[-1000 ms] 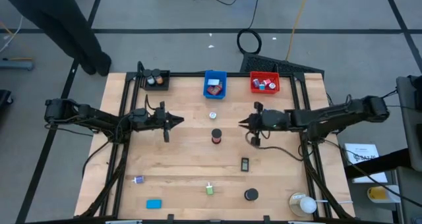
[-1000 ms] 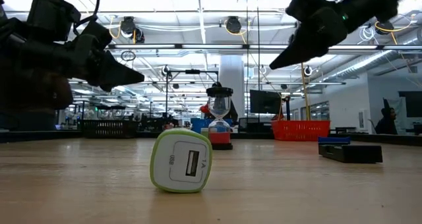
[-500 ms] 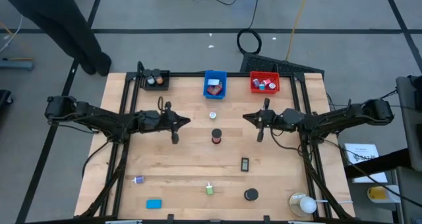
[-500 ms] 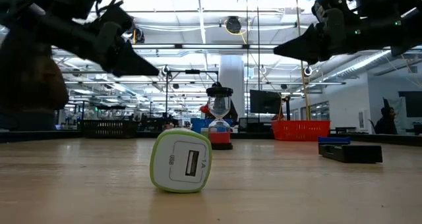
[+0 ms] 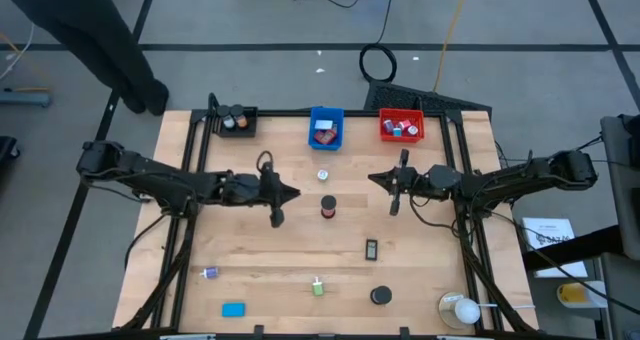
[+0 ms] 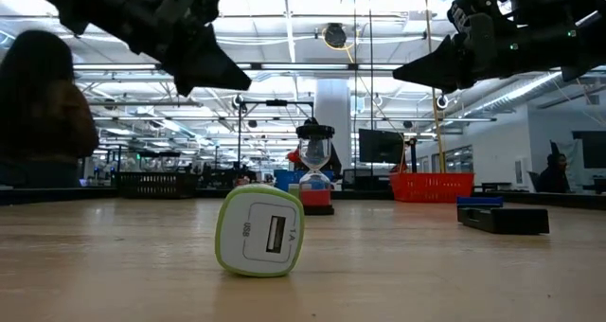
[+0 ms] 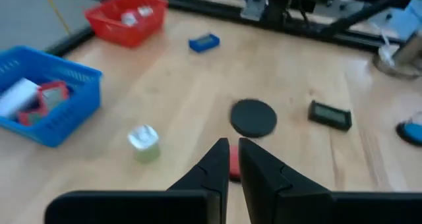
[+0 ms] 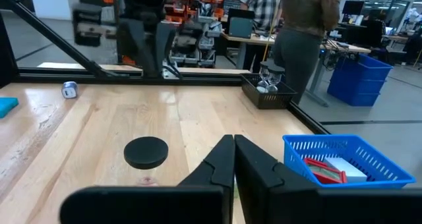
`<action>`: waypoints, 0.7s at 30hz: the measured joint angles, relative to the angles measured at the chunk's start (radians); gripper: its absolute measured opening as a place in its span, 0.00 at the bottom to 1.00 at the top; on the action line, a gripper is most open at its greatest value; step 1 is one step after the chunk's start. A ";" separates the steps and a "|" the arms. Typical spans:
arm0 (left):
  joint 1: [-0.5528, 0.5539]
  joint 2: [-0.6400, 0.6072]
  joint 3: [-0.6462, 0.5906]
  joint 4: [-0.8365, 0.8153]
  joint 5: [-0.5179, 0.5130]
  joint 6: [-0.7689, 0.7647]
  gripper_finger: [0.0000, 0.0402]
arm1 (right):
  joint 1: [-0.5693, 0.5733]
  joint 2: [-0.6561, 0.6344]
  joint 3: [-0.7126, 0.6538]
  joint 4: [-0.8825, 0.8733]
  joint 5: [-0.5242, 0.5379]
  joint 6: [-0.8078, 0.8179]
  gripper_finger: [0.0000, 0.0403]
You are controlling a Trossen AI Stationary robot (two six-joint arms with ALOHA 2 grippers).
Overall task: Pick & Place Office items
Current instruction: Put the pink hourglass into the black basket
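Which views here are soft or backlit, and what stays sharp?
Low view: the green-edged charger is sharp, while both arms show as dark silhouettes against bright ceiling lights. Left wrist view: the red bin and blue bin are soft. Right wrist view: the black disc is fairly crisp.

The green-rimmed white charger (image 6: 260,233) reads "1A" (beside its USB port)

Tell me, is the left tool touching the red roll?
Apart. The high view shows bare wood between the left tool and the red roll; the low view shows that tool up off the table.
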 joint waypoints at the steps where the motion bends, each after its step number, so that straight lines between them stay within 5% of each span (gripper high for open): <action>1: -0.006 0.023 0.014 -0.007 0.003 -0.001 0.10 | 0.000 0.000 0.000 0.000 0.000 0.000 0.00; 8: -0.024 0.201 0.154 -0.052 -0.024 0.004 0.30 | 0.000 0.000 0.000 0.000 0.000 0.000 0.01; 21: -0.023 0.347 0.362 -0.166 -0.028 0.016 0.75 | 0.000 0.000 0.000 -0.007 0.000 0.000 0.01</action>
